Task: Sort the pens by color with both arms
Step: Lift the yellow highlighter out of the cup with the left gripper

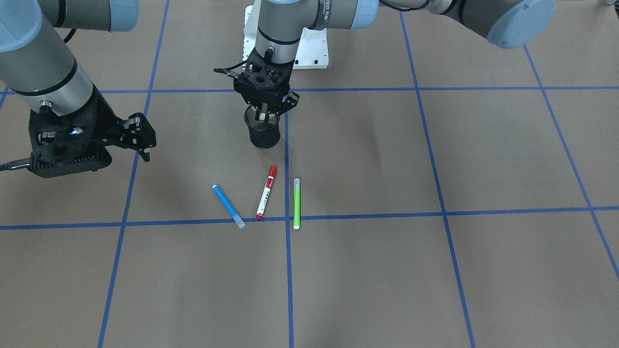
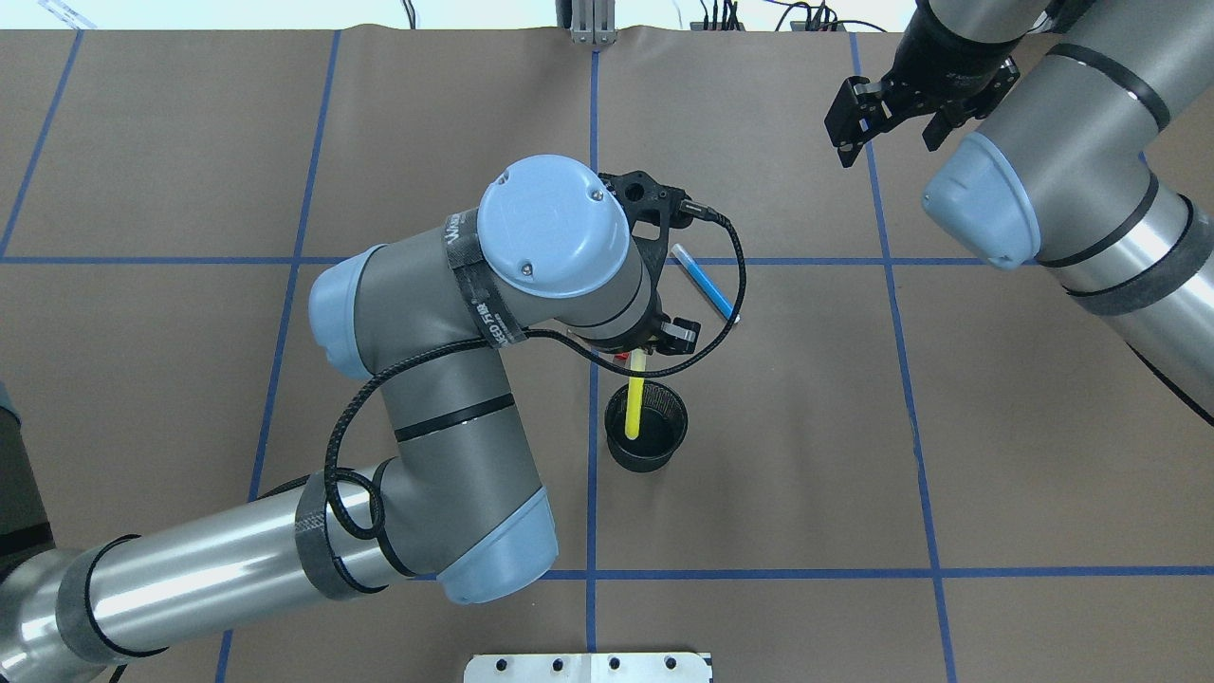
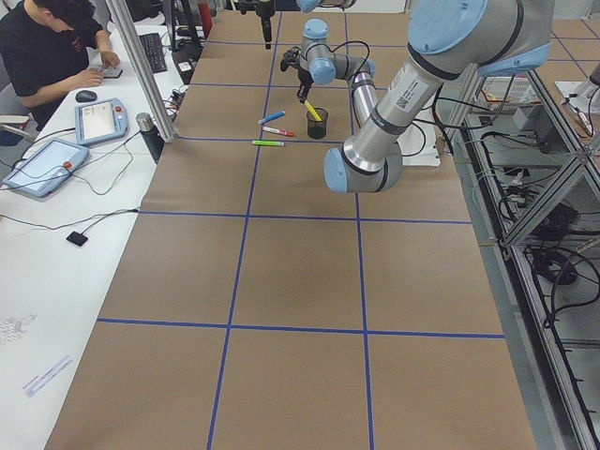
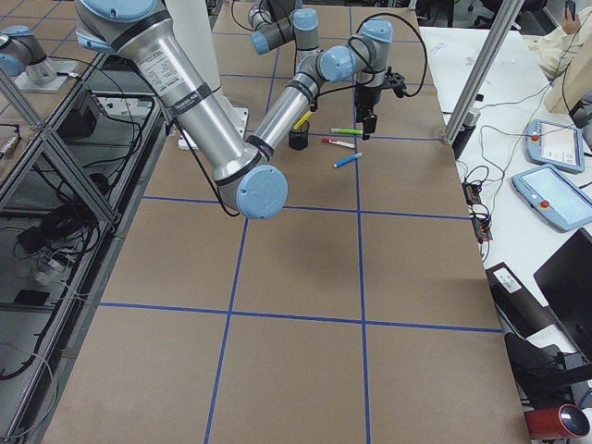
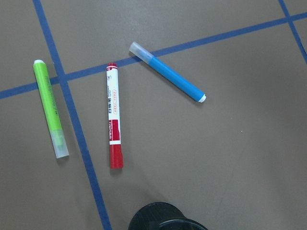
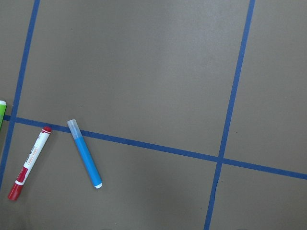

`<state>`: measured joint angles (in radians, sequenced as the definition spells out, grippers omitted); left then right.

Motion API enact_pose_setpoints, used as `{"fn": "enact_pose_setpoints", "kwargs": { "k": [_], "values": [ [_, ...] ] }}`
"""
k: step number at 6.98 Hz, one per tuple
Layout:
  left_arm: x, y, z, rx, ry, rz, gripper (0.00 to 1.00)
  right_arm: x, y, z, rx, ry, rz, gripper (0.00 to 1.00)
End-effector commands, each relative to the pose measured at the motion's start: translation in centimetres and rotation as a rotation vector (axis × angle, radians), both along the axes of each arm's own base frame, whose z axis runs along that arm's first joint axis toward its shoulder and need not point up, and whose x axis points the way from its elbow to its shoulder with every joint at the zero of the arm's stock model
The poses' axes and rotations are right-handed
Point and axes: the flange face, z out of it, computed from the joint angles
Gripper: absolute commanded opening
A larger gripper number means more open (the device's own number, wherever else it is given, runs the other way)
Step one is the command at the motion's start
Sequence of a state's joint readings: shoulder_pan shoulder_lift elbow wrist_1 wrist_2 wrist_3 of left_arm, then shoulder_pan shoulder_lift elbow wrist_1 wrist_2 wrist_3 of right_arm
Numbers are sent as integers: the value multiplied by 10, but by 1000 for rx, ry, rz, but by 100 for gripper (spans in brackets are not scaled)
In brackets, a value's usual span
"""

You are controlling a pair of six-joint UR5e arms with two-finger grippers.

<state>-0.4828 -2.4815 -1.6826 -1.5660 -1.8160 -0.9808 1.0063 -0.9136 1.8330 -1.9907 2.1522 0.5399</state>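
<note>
**Yellow pen in the cup, three pens on the table**

The left gripper hangs right above the black mesh cup. The yellow pen stands tilted in this cup. Its upper end reaches up between the fingers, but I cannot tell whether they press it.

Near the cup, on the operators' side, lie the blue pen, the red-capped pen and the lime green pen. They lie apart from each other on the brown table, at a blue tape line. In the overhead view the left arm hides the red-capped and the green one.

The right gripper is spread wide and empty, well apart from the pens.
</note>
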Motion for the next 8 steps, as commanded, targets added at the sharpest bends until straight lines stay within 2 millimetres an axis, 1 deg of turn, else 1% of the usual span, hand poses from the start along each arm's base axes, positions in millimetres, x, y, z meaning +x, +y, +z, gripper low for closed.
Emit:
{"fn": "enact_pose_setpoints", "kwargs": {
  "k": [1,2,3,4,5,6,7,8],
  "values": [
    [-33,-8,-24,-15,8,-8,20,0,0,1,-2,1,0,90],
    [-53,-20,-36,-38,18,-6,20,1,0,1,-1,1,2,90],
    [-70,-35,-41,-47,18,-14,20,1,1,1,-2,0,3,90],
    [-93,-57,-42,-60,10,-13,20,2,1,2,-2,0,3,91],
    [-124,-92,-35,-83,-6,-2,18,2,1,2,-1,1,2,91],
    [-140,-130,-18,-115,-32,14,18,3,3,4,-3,1,3,91],
    [-145,-167,-4,-131,-72,8,17,3,3,3,-1,0,3,91],
    [-142,-196,15,-158,-106,21,17,4,4,2,3,-3,3,91]
  ]
}}
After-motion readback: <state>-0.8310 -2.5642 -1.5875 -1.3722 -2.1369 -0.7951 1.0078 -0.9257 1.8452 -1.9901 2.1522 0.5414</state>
